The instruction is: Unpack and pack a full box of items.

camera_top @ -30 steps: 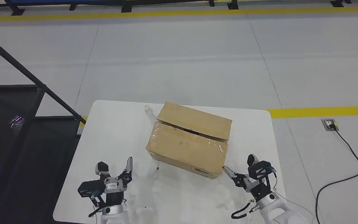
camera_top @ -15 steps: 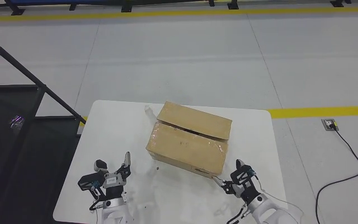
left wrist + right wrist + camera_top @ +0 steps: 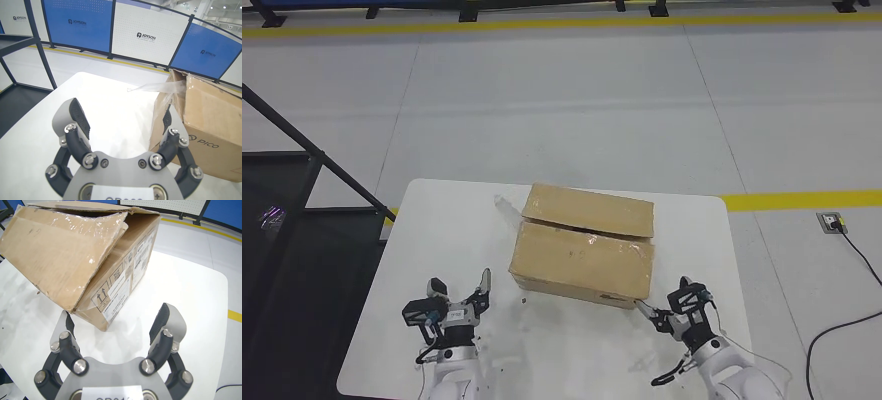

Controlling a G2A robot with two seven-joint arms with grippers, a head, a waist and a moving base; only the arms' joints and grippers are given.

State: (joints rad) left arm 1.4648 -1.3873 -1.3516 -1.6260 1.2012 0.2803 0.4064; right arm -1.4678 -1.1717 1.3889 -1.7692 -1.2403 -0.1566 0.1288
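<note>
A black metal rack (image 3: 282, 210) stands left of the white table (image 3: 417, 240); at the table's near left the left gripper (image 3: 458, 290) hangs with fingers spread and nothing between them, near the cardboard box (image 3: 577, 262); the box lies mid-table, long axis left to right, top up, its near flap ajar; a loose strip of clear tape (image 3: 502, 202) juts from its far-left corner; the right gripper (image 3: 664, 300), likewise spread and empty, sits at the box's near-right corner, one fingertip by the flap's edge; a yellow floor line (image 3: 802, 200) runs off to the right.
</note>
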